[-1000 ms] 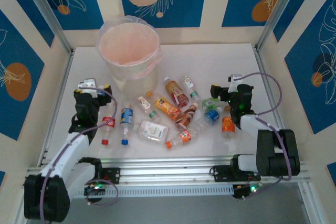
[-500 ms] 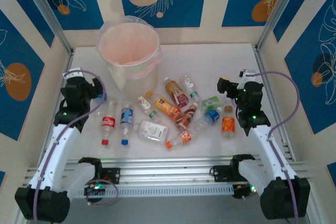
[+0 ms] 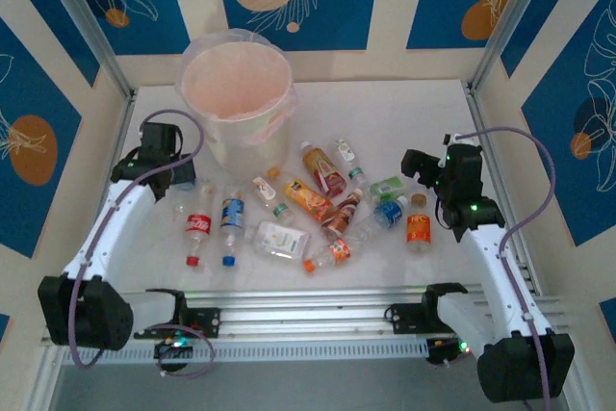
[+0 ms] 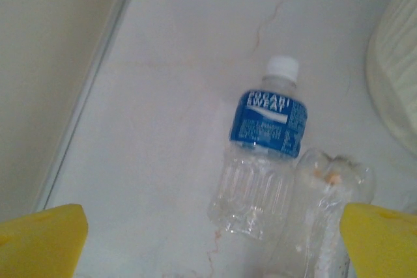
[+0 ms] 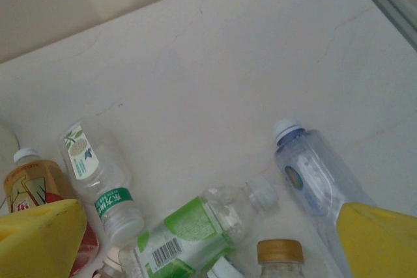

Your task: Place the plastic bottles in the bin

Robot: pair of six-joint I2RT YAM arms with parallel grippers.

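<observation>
Hovering my left gripper [image 4: 212, 242], jaws spread wide, above the Pocari Sweat bottle [image 4: 267, 125]; it is lying just ahead, long axis running away, cap farthest.

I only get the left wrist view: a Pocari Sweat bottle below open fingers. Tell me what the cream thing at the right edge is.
Observer: That is the bin, standing just right of the left gripper.
Operator: Report its contents.
Observer: From above, just the pinkish bag; I see no bottle inside.
Operator: Now the right arm.
Observer: The right gripper is open, a green-labelled bottle lying below it.
</observation>
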